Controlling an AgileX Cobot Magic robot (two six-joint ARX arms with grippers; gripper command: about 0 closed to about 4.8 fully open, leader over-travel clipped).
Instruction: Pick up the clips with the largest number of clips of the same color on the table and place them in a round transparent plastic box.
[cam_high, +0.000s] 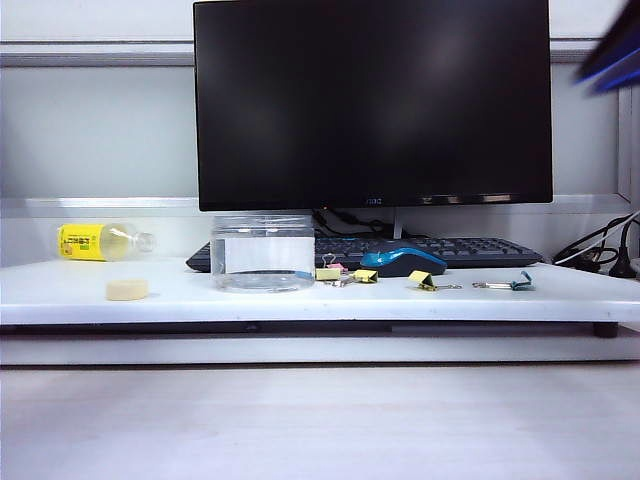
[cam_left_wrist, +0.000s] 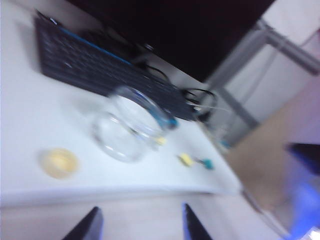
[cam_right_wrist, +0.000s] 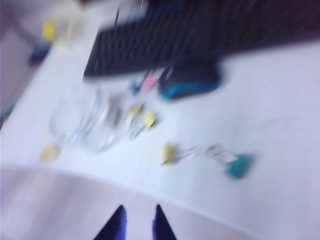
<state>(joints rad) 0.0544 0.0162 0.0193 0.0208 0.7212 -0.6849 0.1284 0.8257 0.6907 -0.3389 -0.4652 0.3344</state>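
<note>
Left gripper (cam_left_wrist: 140, 225): jaws apart, empty, over the table (cam_left_wrist: 30, 120) edge.
Round transparent plastic box (cam_left_wrist: 127, 125): ahead of the fingertips.
Yellow clip (cam_left_wrist: 186, 159): right of the box, beside teal-blue clip (cam_left_wrist: 207, 163).
Keyboard (cam_left_wrist: 95, 62): farther back.

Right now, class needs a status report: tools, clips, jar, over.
Left tool open, right tool open, both empty. Yellow clips on table. Jar empty. Mouse behind.

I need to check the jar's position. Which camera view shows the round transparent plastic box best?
The exterior view: the round transparent plastic box stands sharp and upright before the keyboard. The left wrist view and right wrist view show it only blurred.
</note>
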